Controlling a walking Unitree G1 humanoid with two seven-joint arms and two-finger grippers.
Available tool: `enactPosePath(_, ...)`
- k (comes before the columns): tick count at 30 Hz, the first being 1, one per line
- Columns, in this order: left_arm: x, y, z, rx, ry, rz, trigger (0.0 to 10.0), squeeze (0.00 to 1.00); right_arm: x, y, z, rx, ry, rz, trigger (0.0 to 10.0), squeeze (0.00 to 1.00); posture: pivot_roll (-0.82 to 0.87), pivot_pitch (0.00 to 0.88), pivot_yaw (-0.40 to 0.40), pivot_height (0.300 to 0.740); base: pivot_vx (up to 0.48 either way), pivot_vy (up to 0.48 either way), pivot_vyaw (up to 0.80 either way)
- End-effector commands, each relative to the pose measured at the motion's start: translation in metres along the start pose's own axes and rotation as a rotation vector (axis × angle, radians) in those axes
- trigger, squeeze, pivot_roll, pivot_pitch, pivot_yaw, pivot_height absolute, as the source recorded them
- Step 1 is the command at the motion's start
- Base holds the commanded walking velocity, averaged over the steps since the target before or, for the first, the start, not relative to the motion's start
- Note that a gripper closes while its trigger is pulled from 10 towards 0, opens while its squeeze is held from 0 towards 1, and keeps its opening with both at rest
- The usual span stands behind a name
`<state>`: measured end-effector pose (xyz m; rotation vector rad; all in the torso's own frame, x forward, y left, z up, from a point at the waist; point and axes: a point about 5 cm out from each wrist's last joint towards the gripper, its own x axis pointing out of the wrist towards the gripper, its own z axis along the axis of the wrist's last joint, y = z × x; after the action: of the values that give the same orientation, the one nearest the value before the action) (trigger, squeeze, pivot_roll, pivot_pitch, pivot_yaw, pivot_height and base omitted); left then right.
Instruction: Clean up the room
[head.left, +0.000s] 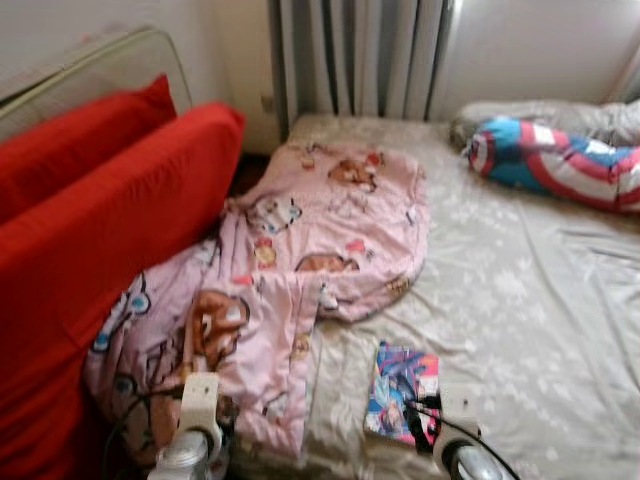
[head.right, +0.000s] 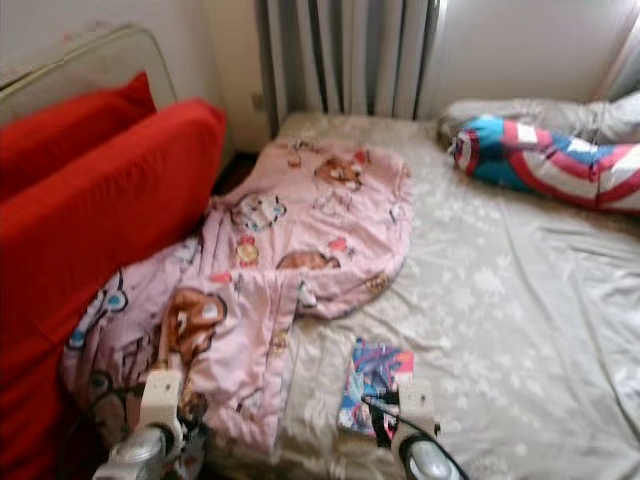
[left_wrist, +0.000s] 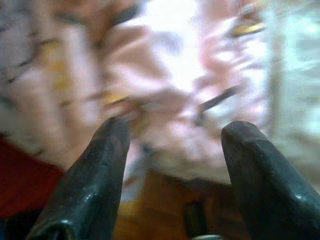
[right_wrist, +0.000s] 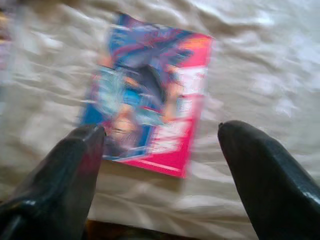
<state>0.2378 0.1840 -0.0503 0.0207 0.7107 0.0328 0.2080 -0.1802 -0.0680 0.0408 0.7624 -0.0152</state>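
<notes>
A pink cartoon-print blanket (head.left: 290, 270) lies crumpled over the left side of the bed and hangs off its near edge. A colourful book (head.left: 402, 392) with a blue and pink cover lies flat on the grey sheet near the front edge. My right gripper (right_wrist: 162, 132) is open just short of the book (right_wrist: 150, 100), fingers apart with nothing between them. My left gripper (left_wrist: 175, 132) is open in front of the blanket's (left_wrist: 165, 65) hanging edge, holding nothing. Both wrists (head.left: 195, 440) show at the bottom of the eye views.
Two red cushions (head.left: 100, 230) lean along the bed's left side against a headboard. A star-and-stripe patterned bolster (head.left: 560, 160) and a grey pillow (head.left: 560, 115) lie at the far right. A curtain hangs behind the bed. The grey sheet (head.left: 520, 290) is open on the right.
</notes>
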Motion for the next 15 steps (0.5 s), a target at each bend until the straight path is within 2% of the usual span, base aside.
enactPosePath(1,-0.001,0.006,0.0,0.002,-0.001,0.012,10.0,0.0,0.002,0.003,0.005,0.01,-0.017,0.007,10.0,0.0,-0.1,0.013,0.003,0.74,0.0,0.0,0.0)
enactPosePath(6,0.0,0.004,0.005,-0.013,-0.029,0.002,10.0,0.0,0.002,0.004,0.008,0.007,-0.035,0.011,10.0,0.0,-0.11,0.011,0.002,0.74,0.0,0.0,0.0)
enactPosePath(13,0.005,-0.001,0.038,-0.017,-0.176,-0.041,10.0,0.0,0.006,0.004,0.027,0.004,-0.117,0.007,10.0,0.0,-0.12,0.004,0.002,0.74,0.0,0.0,0.0)
enactPosePath(15,0.005,-0.001,0.048,-0.016,-0.239,-0.049,10.0,0.0,0.007,0.002,0.04,0.012,-0.182,-0.004,10.0,0.0,-0.12,0.0,-0.001,0.74,0.0,0.0,0.0)
